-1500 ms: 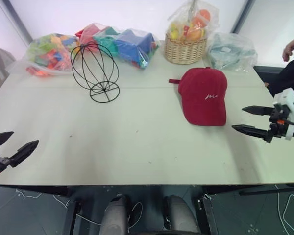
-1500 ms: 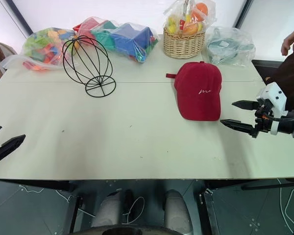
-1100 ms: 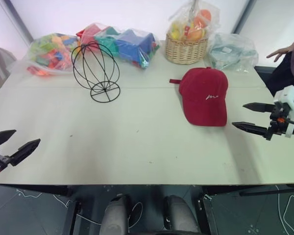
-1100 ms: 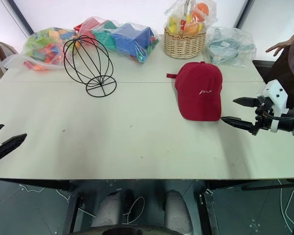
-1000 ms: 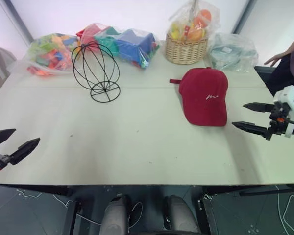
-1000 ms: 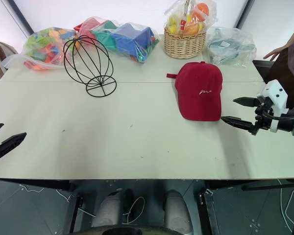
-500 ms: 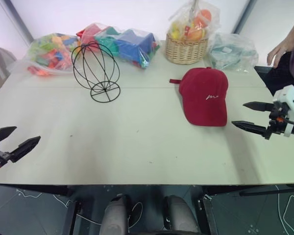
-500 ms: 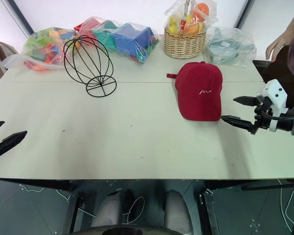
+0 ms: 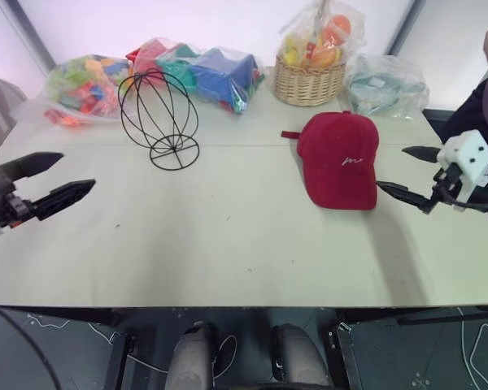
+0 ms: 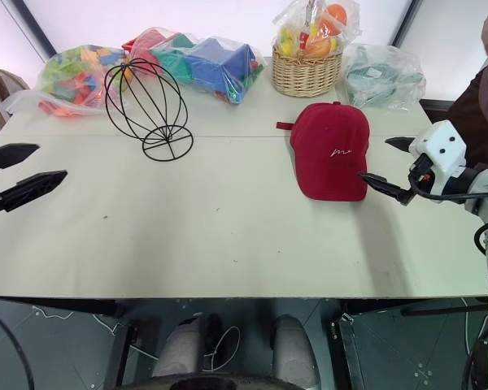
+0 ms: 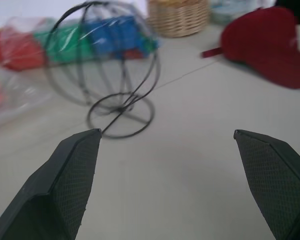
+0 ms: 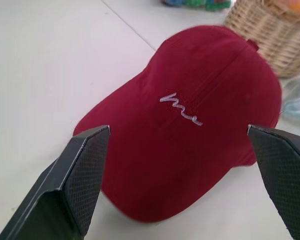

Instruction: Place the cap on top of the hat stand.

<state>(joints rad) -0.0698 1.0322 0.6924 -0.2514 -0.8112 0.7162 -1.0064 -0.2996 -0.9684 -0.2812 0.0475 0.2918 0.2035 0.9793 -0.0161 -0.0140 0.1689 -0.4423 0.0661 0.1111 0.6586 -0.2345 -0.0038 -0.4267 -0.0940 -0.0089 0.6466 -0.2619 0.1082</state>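
Right gripper (image 9: 413,175), fingers spread wide, lines up just right of the cap (image 9: 339,158); left gripper (image 9: 58,179), fingers apart, moves up and in from the left edge, still well short of the hat stand (image 9: 158,118).

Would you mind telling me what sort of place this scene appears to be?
Probably an indoor test or demo room, not a home: a plain pale table holds staged props, namely clear bags of colourful toy blocks, a wrapped wicker basket, a wire hat stand and a red cap.
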